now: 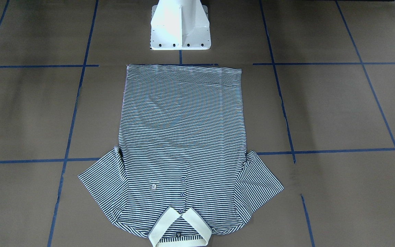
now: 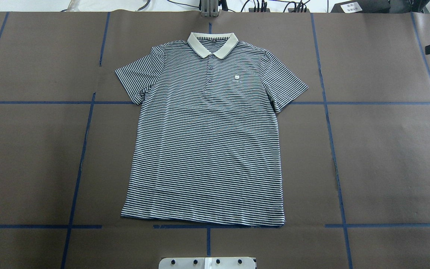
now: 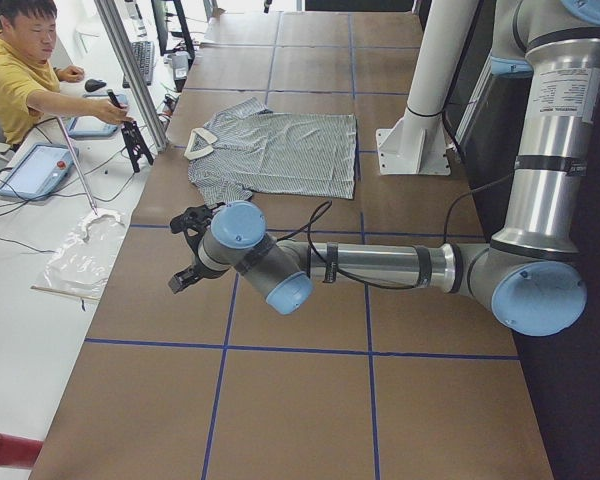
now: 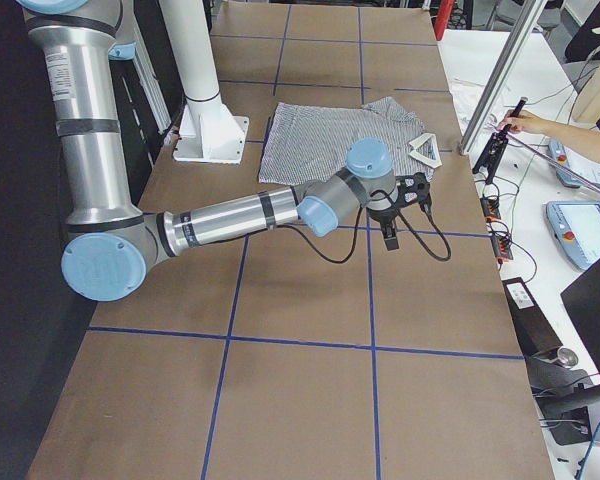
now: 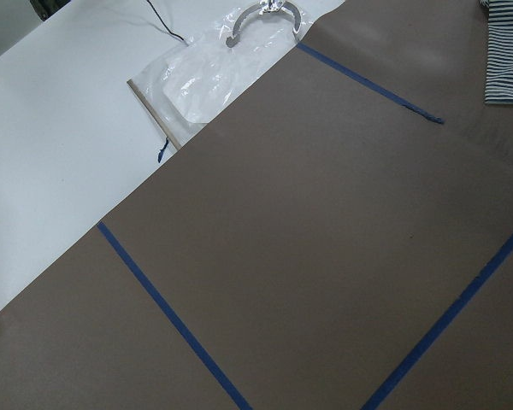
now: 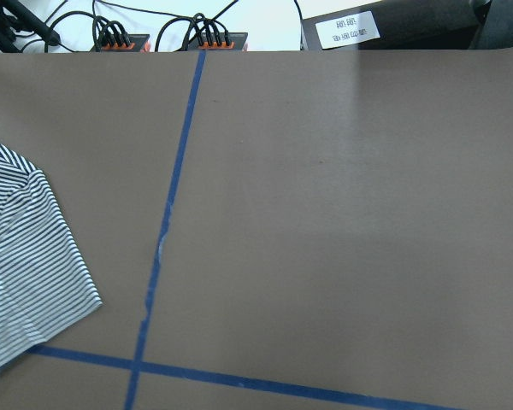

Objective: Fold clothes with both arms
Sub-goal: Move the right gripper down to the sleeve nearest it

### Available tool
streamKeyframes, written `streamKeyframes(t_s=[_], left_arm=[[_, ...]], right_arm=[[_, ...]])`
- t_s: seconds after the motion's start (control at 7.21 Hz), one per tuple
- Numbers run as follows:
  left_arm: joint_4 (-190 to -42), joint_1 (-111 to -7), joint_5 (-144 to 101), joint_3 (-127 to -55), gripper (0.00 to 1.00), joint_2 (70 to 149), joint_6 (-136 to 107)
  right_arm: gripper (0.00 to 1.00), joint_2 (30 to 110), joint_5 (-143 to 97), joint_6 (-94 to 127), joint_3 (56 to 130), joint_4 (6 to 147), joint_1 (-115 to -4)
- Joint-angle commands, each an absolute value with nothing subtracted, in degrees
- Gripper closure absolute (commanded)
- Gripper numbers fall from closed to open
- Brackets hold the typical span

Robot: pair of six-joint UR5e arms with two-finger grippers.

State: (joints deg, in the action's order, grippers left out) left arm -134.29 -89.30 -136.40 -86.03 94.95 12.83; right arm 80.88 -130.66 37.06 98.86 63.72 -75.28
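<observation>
The striped polo shirt (image 2: 207, 130) lies flat and face up on the brown table, its cream collar (image 2: 212, 44) at the far edge from the robot and its hem near the base. It also shows in the front view (image 1: 183, 137). My left gripper (image 3: 183, 250) hovers over bare table on the shirt's left, apart from it. My right gripper (image 4: 405, 212) hovers over the table on the shirt's right, well away from the sleeve (image 6: 26, 265). Both grippers show only in the side views, and both are open.
The white pedestal base (image 1: 180, 27) stands just behind the hem. Blue tape lines (image 2: 84, 149) grid the table. A clear plastic bag (image 5: 214, 60) lies on the white bench past the left table edge. An operator in yellow (image 3: 20, 70) reaches near the far edge.
</observation>
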Motion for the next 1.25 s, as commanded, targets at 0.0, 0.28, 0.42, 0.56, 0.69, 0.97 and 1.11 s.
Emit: streamKeyframes(t_s=[0.0, 0.28, 0.42, 0.56, 0.69, 0.97, 1.11], left_arm=[[-134.3, -89.3, -136.41, -86.22, 0.0, 95.01, 12.83], [-134.3, -89.3, -136.41, -86.31, 0.0, 95.1, 12.83], [-134.3, -89.3, -136.41, -86.31, 0.0, 95.1, 12.83], [-134.3, -89.3, -136.41, -86.4, 0.0, 95.1, 12.83], [-134.3, -89.3, -136.41, -86.4, 0.0, 95.01, 12.83], [-134.3, -89.3, -136.41, -86.4, 0.0, 95.01, 12.83], [-134.3, -89.3, -136.41, -86.4, 0.0, 95.01, 12.83]], right_arm=[[0.16, 72.64, -118.89, 53.53, 98.09, 63.63, -62.29], [0.27, 65.16, -108.14, 62.04, 92.5, 63.55, -53.29], [0.3, 63.91, -108.02, 62.05, 89.07, 60.85, -53.09], [0.3, 63.9, -108.02, 62.14, 85.12, 55.34, -52.91], [0.3, 63.9, -108.02, 62.23, 84.12, 53.98, -52.39], [0.34, 63.9, -105.48, 63.27, 81.93, 53.79, -50.02], [0.35, 63.98, -103.64, 63.54, 81.65, 53.79, -48.53]])
